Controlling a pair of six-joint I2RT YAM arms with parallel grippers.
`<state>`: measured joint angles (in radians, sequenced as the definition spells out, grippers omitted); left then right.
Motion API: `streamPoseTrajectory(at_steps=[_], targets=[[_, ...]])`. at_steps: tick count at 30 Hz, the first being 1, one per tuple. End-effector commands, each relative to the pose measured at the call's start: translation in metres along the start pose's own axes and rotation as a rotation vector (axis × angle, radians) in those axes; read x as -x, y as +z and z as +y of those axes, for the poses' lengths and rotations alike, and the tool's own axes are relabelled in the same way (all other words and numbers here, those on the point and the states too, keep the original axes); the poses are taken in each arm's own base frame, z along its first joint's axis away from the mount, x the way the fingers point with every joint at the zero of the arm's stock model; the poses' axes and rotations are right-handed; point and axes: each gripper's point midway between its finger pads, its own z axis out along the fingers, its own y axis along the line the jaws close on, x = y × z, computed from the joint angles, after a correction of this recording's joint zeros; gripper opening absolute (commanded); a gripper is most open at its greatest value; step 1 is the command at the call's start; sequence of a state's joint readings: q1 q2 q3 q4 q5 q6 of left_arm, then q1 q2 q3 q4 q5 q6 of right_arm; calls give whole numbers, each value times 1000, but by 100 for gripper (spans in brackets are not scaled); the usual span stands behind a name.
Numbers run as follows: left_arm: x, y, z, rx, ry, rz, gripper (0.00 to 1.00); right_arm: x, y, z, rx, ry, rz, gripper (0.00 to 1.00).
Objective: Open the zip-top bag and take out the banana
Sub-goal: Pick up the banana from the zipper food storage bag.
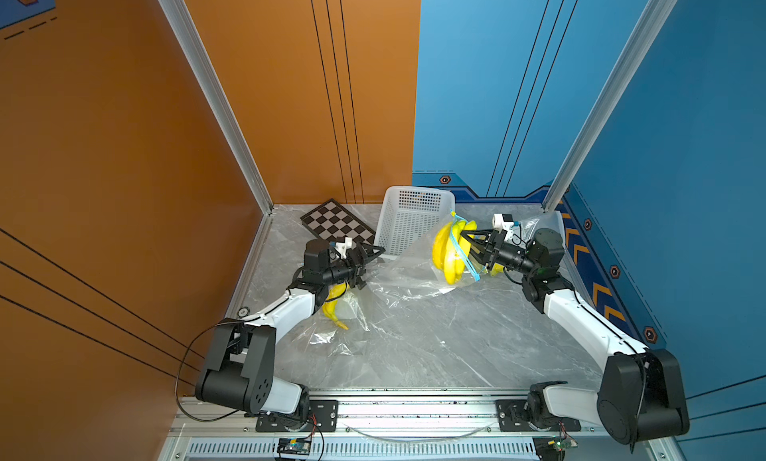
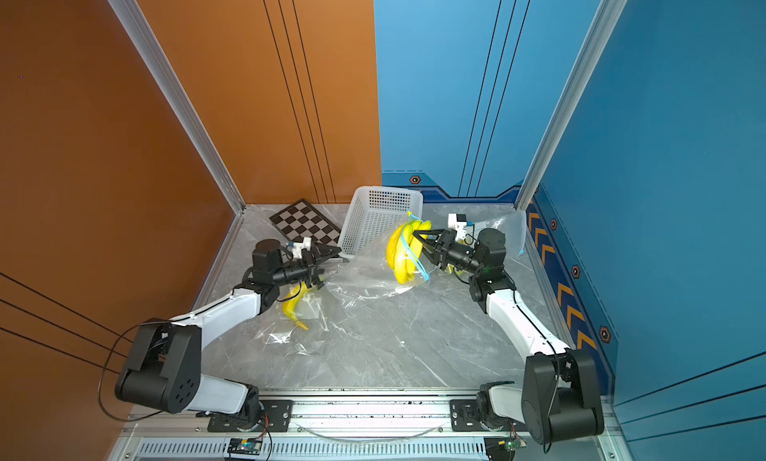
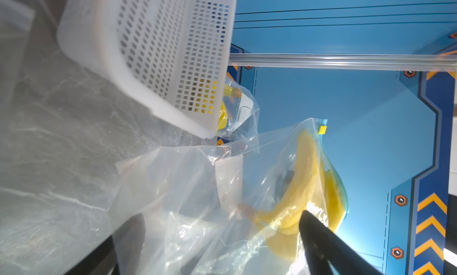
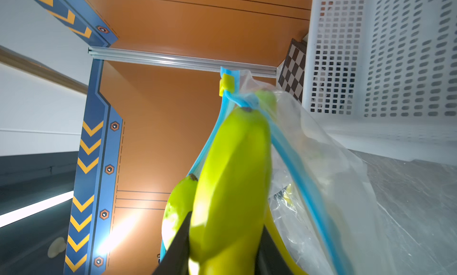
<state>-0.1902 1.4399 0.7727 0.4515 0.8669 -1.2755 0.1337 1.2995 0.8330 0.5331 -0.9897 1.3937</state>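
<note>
At centre right of a top view, banana bunch (image 1: 443, 251), long axis near upright, sits at zip-top bag (image 1: 406, 268) mouth, clamped by right tool (image 1: 464, 245); left tool (image 1: 373, 269), jaws spread, empty, leftward by bag's tail.

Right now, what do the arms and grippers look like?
The left arm and right arm match: white link shells, black joint housings. The left gripper and right gripper are black, with tapered pointed fingers and a white camera mount each. A thin black cable loops by the left arm's base.
</note>
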Motion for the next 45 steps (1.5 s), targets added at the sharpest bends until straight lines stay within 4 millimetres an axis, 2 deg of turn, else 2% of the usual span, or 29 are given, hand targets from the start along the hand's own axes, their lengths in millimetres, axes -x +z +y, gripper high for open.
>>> streamPoseTrajectory(at_steps=[1, 6, 9, 10, 14, 15, 17, 19, 21, 26, 29, 32, 35, 40, 43, 45], targets=[[-10, 1, -46, -95, 164, 98, 98, -26, 10, 26, 14, -195, 165, 23], [-14, 21, -81, -141, 204, 136, 98, -63, 17, 14, -152, -430, 321, 24], [-26, 34, -90, -152, 220, 164, 98, -62, 21, 10, -172, -440, 324, 24], [-28, 37, -105, -174, 247, 167, 98, -64, 21, 9, -174, -447, 326, 24], [-31, 39, -109, -177, 261, 154, 98, -67, 23, 9, -178, -445, 339, 24], [-23, 33, -103, -146, 250, 116, 98, -66, 22, 9, -185, -448, 336, 24], [-1, 9, -65, 52, 223, -2, 98, -64, 19, 8, -203, -453, 328, 24], [9, -32, -26, 376, 288, -86, 98, -63, 15, 8, -220, -458, 322, 24], [4, -44, -19, 463, 342, -42, 98, -62, 12, 8, -229, -458, 322, 24], [-21, -23, -47, 334, 308, 91, 98, -77, 18, -1, -245, -473, 381, 23], [-40, 0, -68, 292, 275, 147, 98, -85, 25, -5, -265, -517, 411, 22], [-53, 20, -74, 302, 199, 170, 98, -91, 31, -7, -283, -561, 431, 22], [-52, 27, -74, 313, 99, 135, 99, -91, 34, -6, -295, -592, 434, 21], [-48, 35, -87, 252, -18, 118, 88, -99, 36, -7, -301, -618, 459, 21], [-45, 40, -91, 238, -38, 118, 88, -107, 37, -11, -311, -626, 498, 21], [-44, 43, -90, 240, -51, 125, 79, -110, 36, -13, -317, -628, 509, 21]])
